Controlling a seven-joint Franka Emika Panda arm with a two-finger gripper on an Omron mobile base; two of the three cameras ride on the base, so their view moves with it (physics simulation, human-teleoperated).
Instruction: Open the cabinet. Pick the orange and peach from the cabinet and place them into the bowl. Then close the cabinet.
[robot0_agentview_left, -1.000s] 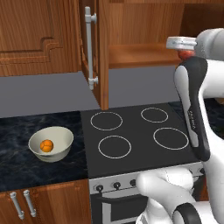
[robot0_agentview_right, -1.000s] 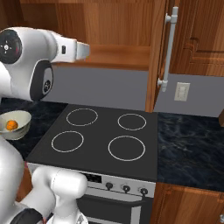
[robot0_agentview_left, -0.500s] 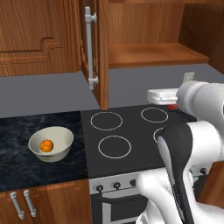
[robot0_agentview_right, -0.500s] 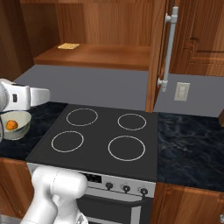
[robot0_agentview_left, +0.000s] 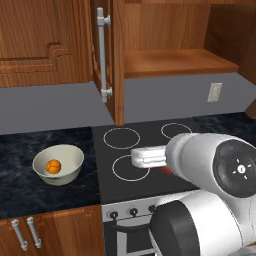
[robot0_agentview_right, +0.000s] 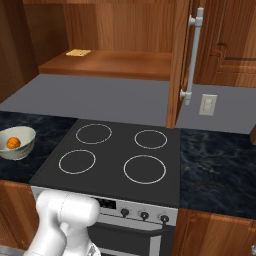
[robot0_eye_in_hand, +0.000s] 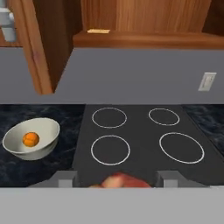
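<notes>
The cabinet (robot0_agentview_left: 175, 60) stands open, its left door (robot0_agentview_left: 117, 60) swung out with the silver bar handle (robot0_agentview_left: 102, 50) facing me. In the hand view my gripper (robot0_eye_in_hand: 117, 179) is shut on the pinkish-red peach (robot0_eye_in_hand: 120, 180), held high in front of the stove. From the left base view the peach (robot0_agentview_left: 167, 171) peeks out under the white hand. The cream-white bowl (robot0_agentview_left: 65, 172) sits on the dark counter left of the stove, with the orange (robot0_agentview_left: 53, 165) inside. Both also appear as bowl (robot0_eye_in_hand: 43, 131) and orange (robot0_eye_in_hand: 30, 139) at the left of the hand view.
A black stove top (robot0_agentview_right: 115, 155) with several burner rings and front knobs (robot0_agentview_right: 144, 215) lies below. A small yellow pad (robot0_agentview_right: 78, 52) rests on the cabinet shelf. A wall socket (robot0_agentview_right: 207, 104) is right of the door. Low cabinet handles (robot0_agentview_left: 25, 234) sit under the counter.
The arm has swung back from the cabinet shelf and leftward, carrying the peach to a spot in front of the stove. Bowl and orange have stayed put.
</notes>
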